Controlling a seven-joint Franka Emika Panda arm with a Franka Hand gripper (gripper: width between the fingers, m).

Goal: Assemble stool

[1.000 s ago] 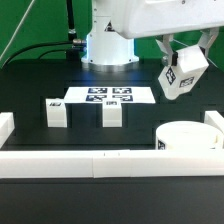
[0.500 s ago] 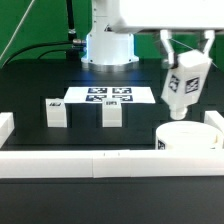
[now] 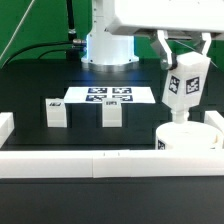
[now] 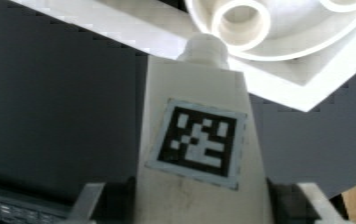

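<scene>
Gripper [image 3: 184,60] clamped on leg [image 3: 181,92], upper end. Leg hangs slightly tilted over seat [image 3: 190,142], near right of bench [image 3: 40,90]; contact unclear to me. I judge leg light, rigid, smooth plastic: hold flat sides firmly, may slip.

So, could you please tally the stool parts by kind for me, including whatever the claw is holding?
Stool legs: 3, two standing loose and one held in the claw
Round seat: 1
Total: 4
</scene>
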